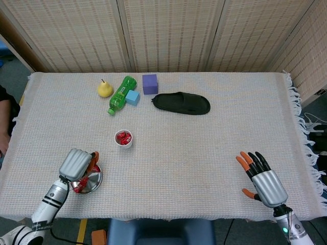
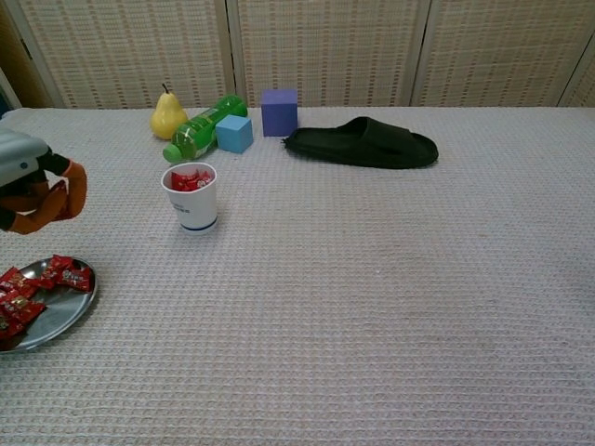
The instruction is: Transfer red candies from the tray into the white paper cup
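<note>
My pictures are bright and even, with soft light that seems to come from above, so I see only small, pale shadows under things like the slipper and the cup. Nothing shines too hard except a little gleam on the metal tray. Both views look sharp to me, with only my left hand a bit fuzzy at the chest view's edge.

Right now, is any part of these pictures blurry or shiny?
In the chest view, the left hand at the edge looks a bit soft and is cut off by the frame, while the cup and slipper are sharp. In the head view, the metal tray shines a little and the lighting is even, with soft shadows.
</note>
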You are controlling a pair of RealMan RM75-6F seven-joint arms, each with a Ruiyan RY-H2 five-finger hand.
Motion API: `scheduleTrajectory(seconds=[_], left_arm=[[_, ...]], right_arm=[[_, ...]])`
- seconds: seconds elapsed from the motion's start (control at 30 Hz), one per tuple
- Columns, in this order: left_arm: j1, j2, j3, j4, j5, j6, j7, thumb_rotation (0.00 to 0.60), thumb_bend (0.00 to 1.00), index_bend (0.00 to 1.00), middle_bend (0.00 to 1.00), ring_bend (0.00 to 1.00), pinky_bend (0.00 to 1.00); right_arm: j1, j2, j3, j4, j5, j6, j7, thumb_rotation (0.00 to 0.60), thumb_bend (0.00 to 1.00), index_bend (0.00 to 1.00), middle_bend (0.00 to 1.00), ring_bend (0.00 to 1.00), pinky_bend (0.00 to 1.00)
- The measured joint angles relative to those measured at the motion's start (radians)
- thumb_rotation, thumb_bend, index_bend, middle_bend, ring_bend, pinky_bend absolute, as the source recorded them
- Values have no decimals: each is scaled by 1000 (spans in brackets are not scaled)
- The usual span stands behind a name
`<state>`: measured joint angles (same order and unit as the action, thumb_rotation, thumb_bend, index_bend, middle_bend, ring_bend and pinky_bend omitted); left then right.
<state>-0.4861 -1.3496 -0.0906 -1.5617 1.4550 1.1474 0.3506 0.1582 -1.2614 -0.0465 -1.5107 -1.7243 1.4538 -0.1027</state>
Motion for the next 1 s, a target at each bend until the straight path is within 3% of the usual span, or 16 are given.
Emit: scheduleTrajectory(seconds=[0.27,0.47,0.77,1.0], left_arm=[[-160,-45,-110,4,-91,-142,88,600,693,547,993,1000,1000],[-254,-102,-155,93,-150,-223,94,600,692,547,993,1000,1000],[-335,-189,-166,227,-192,-271,79,600,691,535,993,1000,1000],[-359,-220,-150,288,-212,-276,61,600,590,387,990,1000,1000]], right_arm=[[11,-5,25,10,60,-36,1,600,0,0,0,0,0],[15,-8,40,15,94,-51,-4,600,0,0,0,0,0],[16,-3,49,11,117,-56,-6,600,0,0,0,0,0],[11,3,49,7,114,-43,-2,600,0,0,0,0,0]])
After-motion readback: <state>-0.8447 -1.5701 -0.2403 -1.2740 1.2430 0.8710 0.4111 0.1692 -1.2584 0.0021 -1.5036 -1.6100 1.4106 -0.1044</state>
